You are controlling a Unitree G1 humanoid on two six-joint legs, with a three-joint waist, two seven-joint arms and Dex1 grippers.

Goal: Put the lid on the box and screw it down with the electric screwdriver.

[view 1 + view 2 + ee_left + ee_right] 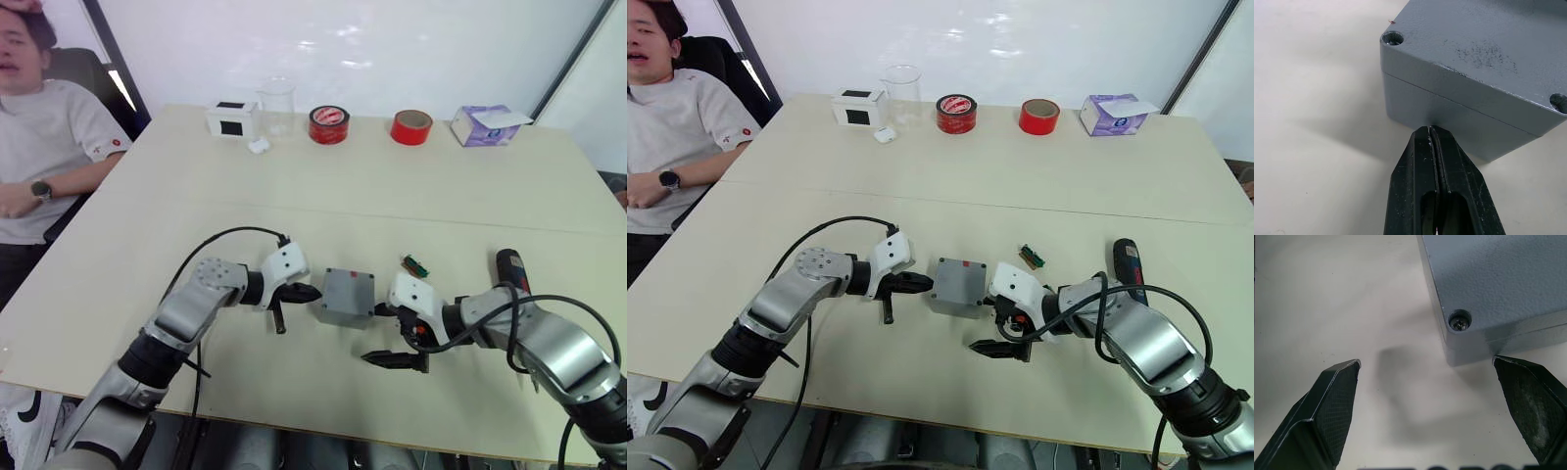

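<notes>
The grey box (343, 305) sits on the table between my two grippers, with the lid (1474, 54) lying flat on top of it; a seam runs between them. A screw shows in one corner hole (1460, 323). My left gripper (302, 293) is shut and empty, its tips against the box's left side (1449, 122). To the right of the box, my right gripper (385, 335) is open. One of its fingers (1528, 396) is by the box's corner and the other rests over bare table. The electric screwdriver (511, 269) lies on the table beyond my right arm.
A small green-and-brown piece (415, 265) lies just right of the box. Along the far edge stand a white-and-black box (232, 119), a clear cup (277, 106), two red tape rolls (329, 124) and a purple tissue box (482, 126). A person (44, 127) sits at the table's left.
</notes>
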